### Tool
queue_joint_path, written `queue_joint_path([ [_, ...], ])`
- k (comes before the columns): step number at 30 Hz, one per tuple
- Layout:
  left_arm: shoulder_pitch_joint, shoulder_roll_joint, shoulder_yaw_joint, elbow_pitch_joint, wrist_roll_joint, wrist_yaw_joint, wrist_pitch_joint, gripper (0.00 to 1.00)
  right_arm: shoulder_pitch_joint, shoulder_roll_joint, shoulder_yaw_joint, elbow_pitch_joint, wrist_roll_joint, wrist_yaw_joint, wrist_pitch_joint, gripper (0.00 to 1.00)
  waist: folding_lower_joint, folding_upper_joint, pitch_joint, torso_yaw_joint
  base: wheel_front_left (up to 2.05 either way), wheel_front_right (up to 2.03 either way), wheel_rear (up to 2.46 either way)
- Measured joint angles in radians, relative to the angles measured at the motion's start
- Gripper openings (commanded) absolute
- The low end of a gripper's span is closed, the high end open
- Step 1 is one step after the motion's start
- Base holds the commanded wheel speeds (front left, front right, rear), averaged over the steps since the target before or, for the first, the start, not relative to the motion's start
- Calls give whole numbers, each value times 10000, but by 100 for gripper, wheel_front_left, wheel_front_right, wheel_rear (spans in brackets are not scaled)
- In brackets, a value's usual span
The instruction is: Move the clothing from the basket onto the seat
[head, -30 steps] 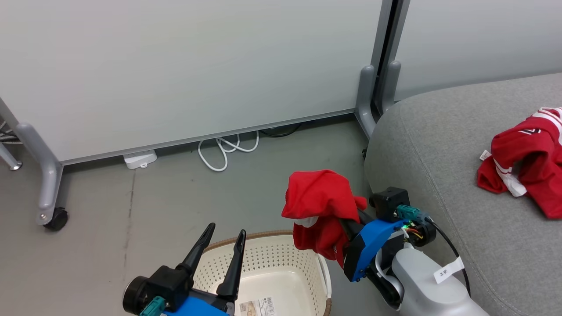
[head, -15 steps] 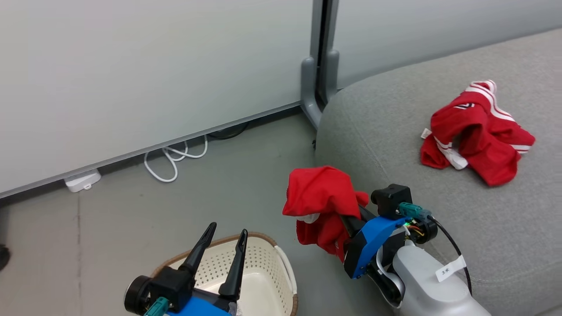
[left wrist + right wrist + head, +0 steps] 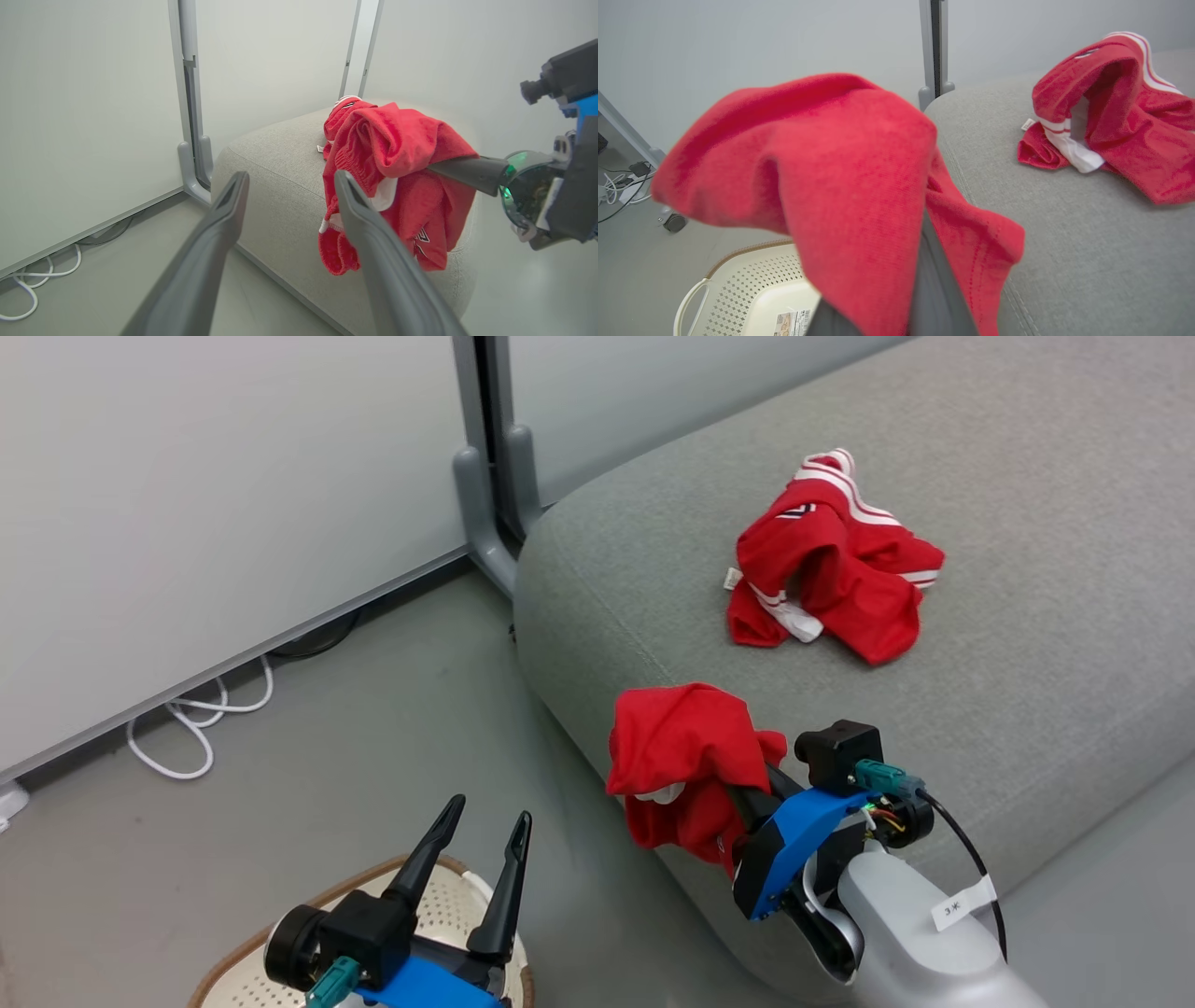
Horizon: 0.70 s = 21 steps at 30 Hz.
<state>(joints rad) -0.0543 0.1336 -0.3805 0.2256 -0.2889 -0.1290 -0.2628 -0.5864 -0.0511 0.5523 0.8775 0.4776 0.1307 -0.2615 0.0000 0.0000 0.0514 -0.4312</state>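
One label inside basket, right wrist view.

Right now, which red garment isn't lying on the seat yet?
The garment gripped in the right claw, hanging by the corner of the seat. The striped garment lies crumpled on the seat, with no claw touching it.

Ahead of me pale grey partition panels stand on a smooth grey floor, joined at a grey metal post with a curved foot, and a white cable loops along the panel's base.
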Motion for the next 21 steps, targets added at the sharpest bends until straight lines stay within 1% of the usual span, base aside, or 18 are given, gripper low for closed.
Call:
queue_joint_path([
  [2,-21,42,23,-15,-2,0,-2,100,12,0,35,-65,6,-2,0,0,0,0,53,-315,0,0,0],
  [3,-21,42,23,-15,-2,0,-2,100,12,0,35,-65,6,-2,0,0,0,0,53,-315,0,0,0],
  [4,-33,67,27,-29,-13,0,0,100,16,-2,40,-90,19,0,0,0,0,0,81,-471,0,0,0],
  [5,-102,132,-44,-29,-13,0,0,100,25,-2,-10,-130,46,0,0,0,0,0,151,-774,0,0,0],
  [6,-102,132,-44,-29,-13,0,0,100,25,-2,-10,-130,46,0,0,0,0,0,151,-774,0,0,0],
  [9,-455,226,-395,33,-25,0,-2,100,65,-8,-384,-209,-36,0,0,0,-1,0,399,-1023,0,0,0],
  [10,-701,332,-652,142,-109,-2,0,100,128,-6,-652,-295,-136,0,0,0,-1,0,577,-1117,0,0,0],
  [11,-701,332,-652,142,-109,-2,0,100,128,-6,-652,-295,-136,0,0,0,-1,0,577,-1117,0,0,0],
  [12,-906,451,-901,244,-226,-2,0,100,243,0,-920,-403,-272,0,0,0,-1,0,719,-1191,0,0,0],
  [15,-1199,568,-1185,370,-393,-2,0,100,423,-2,-1277,-566,-456,0,0,0,-1,0,861,-1261,0,0,0],
  [21,-1526,685,-1538,556,-631,-2,-2,100,664,-2,-1662,-811,-650,0,0,0,-1,0,949,-1292,0,0,0],
])
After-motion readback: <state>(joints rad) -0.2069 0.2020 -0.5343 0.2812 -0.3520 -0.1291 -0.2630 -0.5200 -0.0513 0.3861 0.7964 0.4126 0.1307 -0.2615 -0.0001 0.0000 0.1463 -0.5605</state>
